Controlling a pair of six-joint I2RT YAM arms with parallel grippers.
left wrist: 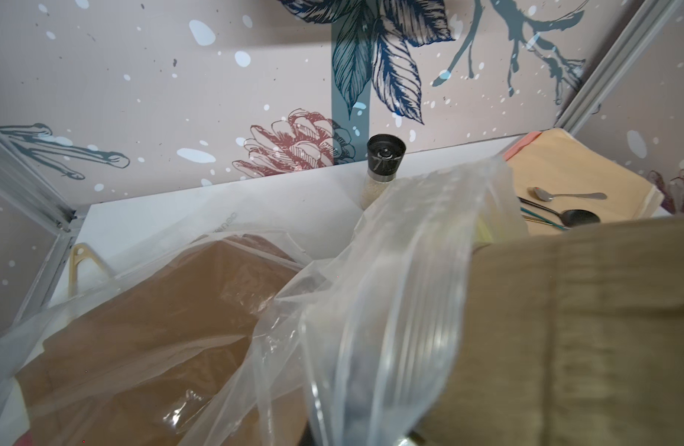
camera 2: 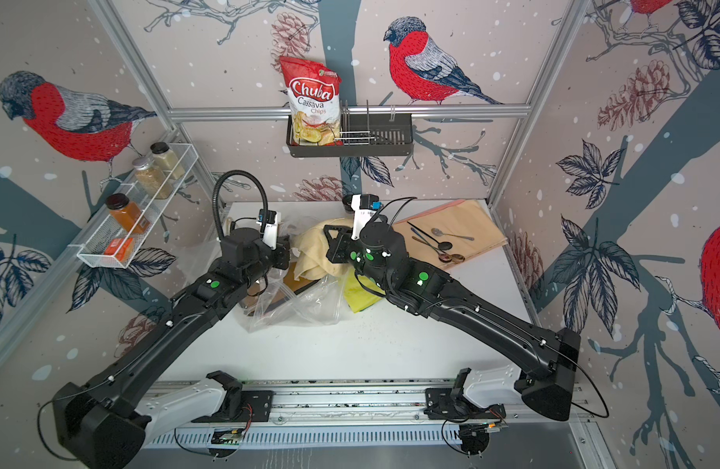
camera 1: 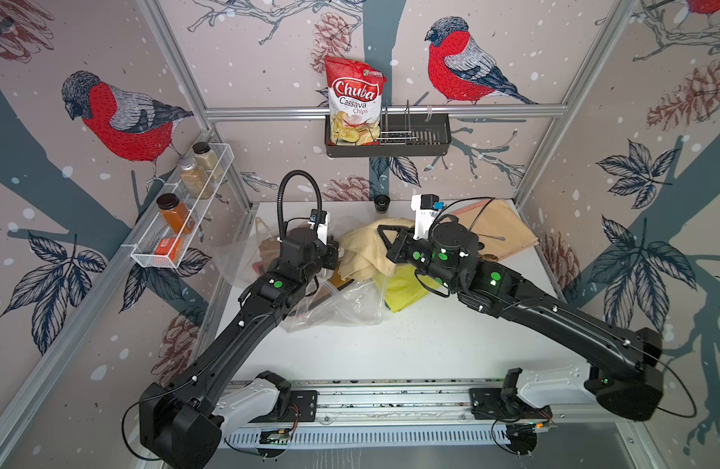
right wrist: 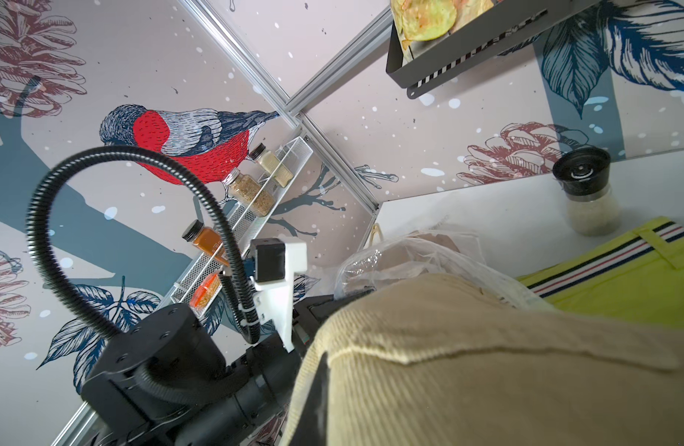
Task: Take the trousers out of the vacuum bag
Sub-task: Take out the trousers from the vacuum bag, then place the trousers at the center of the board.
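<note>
right claw (camera 1: pixel 387 245) clamped on khaki trousers (camera 1: pixel 362 251), fabric draped over it. left claw (camera 1: pixel 334 256) closed, pinching vacuum bag (camera 1: pixel 338 304) film, right next to the khaki. yellow trousers (camera 1: pixel 403 290) on the table beneath right claw, outside bag. brown trousers (left wrist: pixel 159 328) inside bag, just past left claw.

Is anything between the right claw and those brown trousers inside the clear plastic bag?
Yes. The khaki trousers that the right claw grips are bunched between it and the brown trousers. Those lie under the crinkled plastic of the vacuum bag, which the left claw pinches.
</note>
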